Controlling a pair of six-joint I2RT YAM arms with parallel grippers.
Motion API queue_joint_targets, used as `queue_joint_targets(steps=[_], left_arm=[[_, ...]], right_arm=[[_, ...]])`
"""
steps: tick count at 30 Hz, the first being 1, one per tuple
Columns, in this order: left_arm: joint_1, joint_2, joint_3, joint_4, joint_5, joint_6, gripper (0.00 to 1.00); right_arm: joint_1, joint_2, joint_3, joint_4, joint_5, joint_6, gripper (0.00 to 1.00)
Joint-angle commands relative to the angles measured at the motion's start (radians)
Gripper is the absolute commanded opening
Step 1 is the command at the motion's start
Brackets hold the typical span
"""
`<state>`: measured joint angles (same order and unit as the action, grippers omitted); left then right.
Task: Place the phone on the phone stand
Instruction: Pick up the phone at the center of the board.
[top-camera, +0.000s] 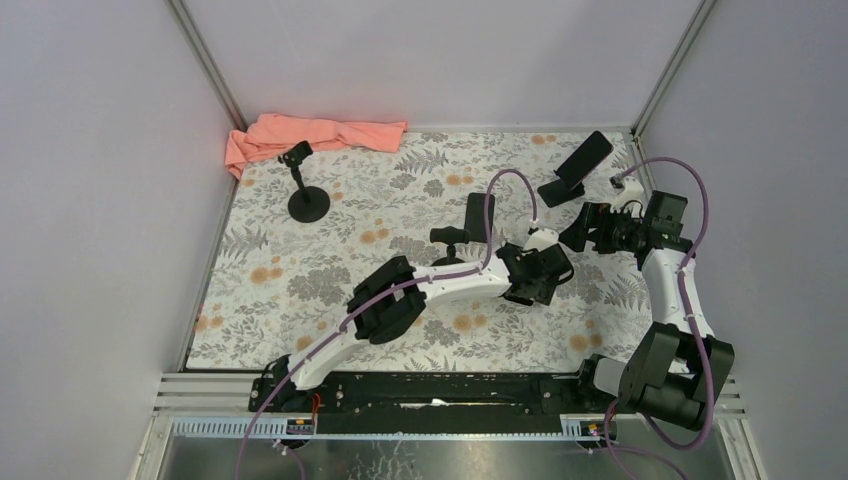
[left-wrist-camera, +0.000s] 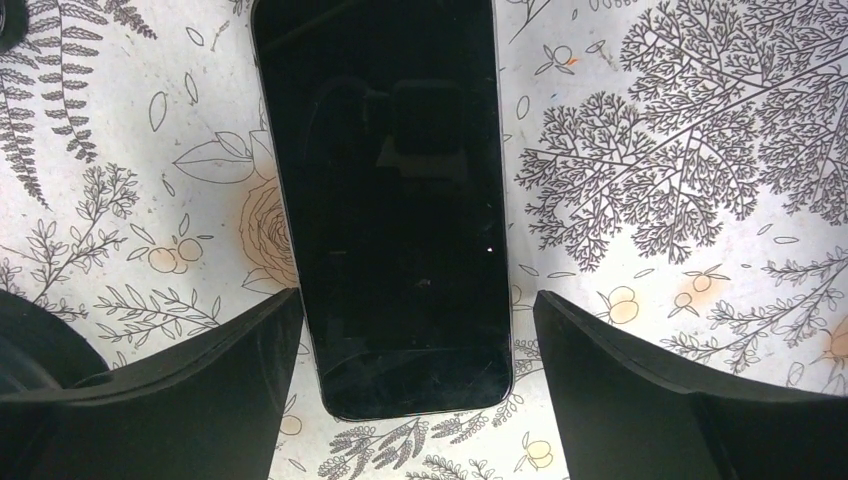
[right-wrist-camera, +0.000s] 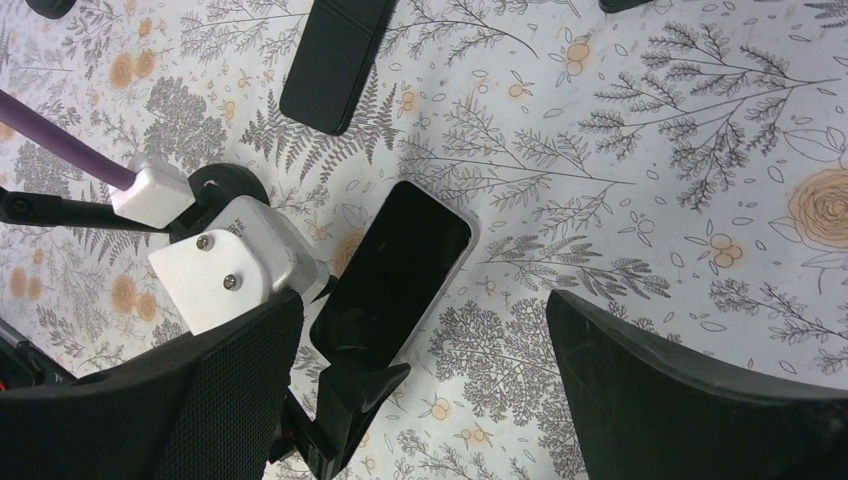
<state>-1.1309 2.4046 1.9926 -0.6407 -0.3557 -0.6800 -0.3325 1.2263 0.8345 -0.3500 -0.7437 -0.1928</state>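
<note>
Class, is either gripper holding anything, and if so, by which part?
Nothing is held. The left gripper, open, straddles the phone lying flat on the table. The right gripper is open and empty.

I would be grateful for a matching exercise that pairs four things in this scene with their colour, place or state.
Things:
1. phone
2. cloth
3. round-base stand
4. right gripper

Descriptions:
A. salmon-orange, bunched in the far left corner
B. black, upright, just on the near side of the cloth
C. lying flat, dark screen up
D. jaws open, holding nothing

Pairs: 1-C, 2-A, 3-B, 4-D
</note>
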Motion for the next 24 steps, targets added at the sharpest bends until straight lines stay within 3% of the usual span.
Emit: queue_joint_targets(steps=[1,7,15,19,24], left_arm=[[-0.009,0.078,0.025,-0.079,-0.032,0.007,0.93],[-0.015,0.102,0.019,-0.098,-0.053,0.014,0.87],[-0.016,0.088,-0.022,-0.101,-0.048,0.033,0.63],[-0.016,0.021,-0.057,-0.085,-0.064,0.039,0.52],[-0.017,-0.138,-0.208,0.042,-0.094,0.033,0.49]], right_arm=[[-0.007,0.001,0.038,0.002,-0.007,0.006,1.0],[-0.007,0.002,0.038,0.001,-0.008,0.004,1.0],[-0.007,0.005,0.038,0.0,-0.01,0.004,1.0],[-0.007,0.013,0.036,0.003,-0.018,0.006,1.0],[-0.007,0.04,0.031,0.003,-0.071,0.029,1.0]])
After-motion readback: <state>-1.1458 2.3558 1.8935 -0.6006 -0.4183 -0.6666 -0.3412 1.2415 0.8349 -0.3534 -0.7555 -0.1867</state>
